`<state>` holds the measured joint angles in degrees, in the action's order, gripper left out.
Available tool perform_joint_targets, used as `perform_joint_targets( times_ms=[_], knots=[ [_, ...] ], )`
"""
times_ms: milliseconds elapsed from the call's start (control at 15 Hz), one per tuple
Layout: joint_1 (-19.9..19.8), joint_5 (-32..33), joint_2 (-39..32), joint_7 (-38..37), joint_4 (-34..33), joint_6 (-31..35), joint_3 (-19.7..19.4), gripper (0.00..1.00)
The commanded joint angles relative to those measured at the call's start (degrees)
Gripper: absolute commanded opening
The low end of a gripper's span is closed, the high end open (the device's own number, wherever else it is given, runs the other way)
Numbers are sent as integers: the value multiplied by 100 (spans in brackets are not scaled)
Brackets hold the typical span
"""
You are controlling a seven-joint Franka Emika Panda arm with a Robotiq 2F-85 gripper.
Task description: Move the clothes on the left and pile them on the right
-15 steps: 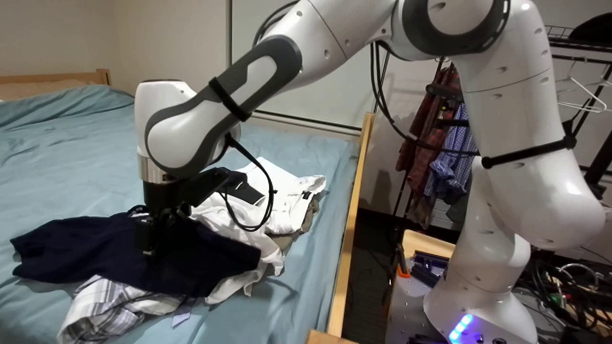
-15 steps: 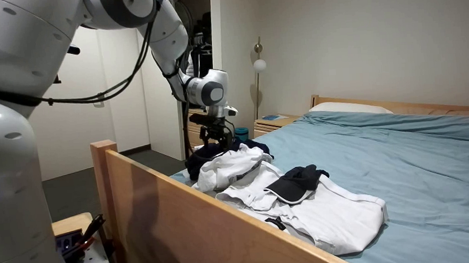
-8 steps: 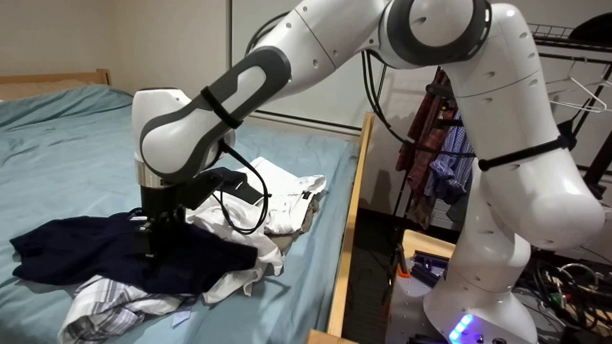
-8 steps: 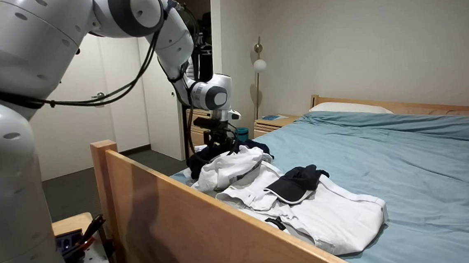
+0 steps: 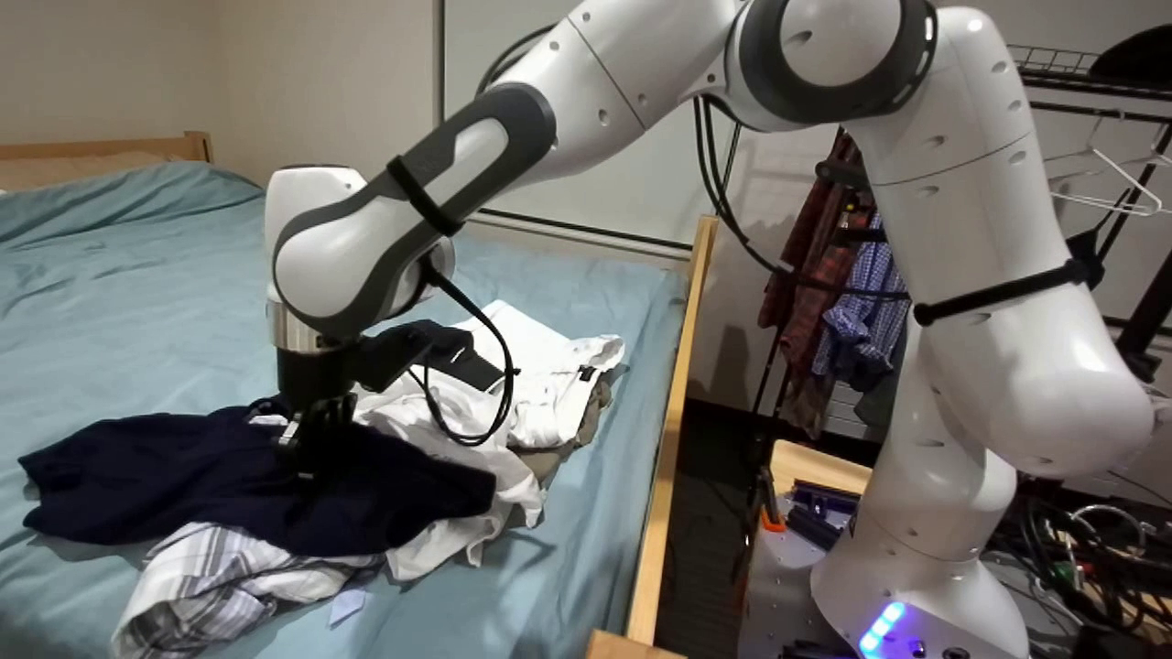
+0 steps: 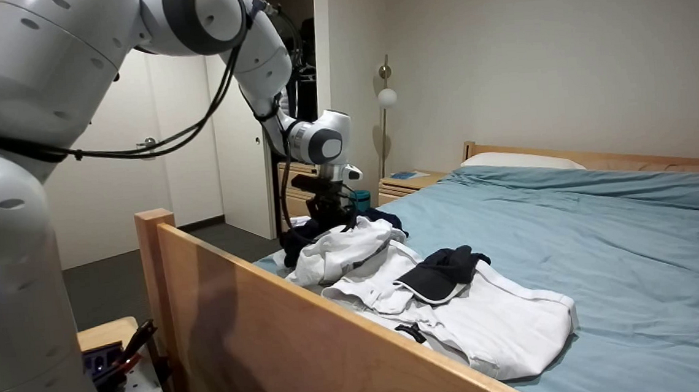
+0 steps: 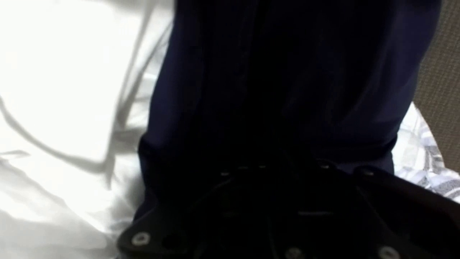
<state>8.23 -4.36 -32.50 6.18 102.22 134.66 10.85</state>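
A navy garment (image 5: 156, 471) lies spread over the left end of the clothes on the bed, above a plaid garment (image 5: 197, 586). My gripper (image 5: 309, 465) is pressed down into the navy cloth, its linkage swung inward. In the wrist view the navy garment (image 7: 323, 90) runs in folds toward the dark jaws, and I take them as shut on it, though the fingertips are lost in shadow. To the right lies a crumpled white garment (image 5: 458, 540), partly under the navy one. Beyond it are white clothes (image 5: 549, 394) with a dark cap (image 5: 467, 366) on top.
The wooden footboard (image 5: 673, 439) edges the bed on the robot's side. The clothes rest on a blue-green sheet (image 6: 574, 235). A small pale tag (image 5: 348, 606) lies near the plaid garment. A looped cable (image 5: 499, 421) hangs from the arm over the white clothes.
The arm has come down onto the navy garment. Its fingers have drawn together, and the cloth's near edge has pulled up slightly, showing more plaid.
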Motion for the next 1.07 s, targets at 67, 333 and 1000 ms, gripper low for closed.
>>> perform_joint_targets(
  times_ms=[67,333,1000],
  knots=[
    [-312,-368,128,509,116,-203,174,4],
    [-412,-447,564,447,363,-437,86,9],
    [-822,-289,3085,-578,1644,-959,-990,8]
  ],
)
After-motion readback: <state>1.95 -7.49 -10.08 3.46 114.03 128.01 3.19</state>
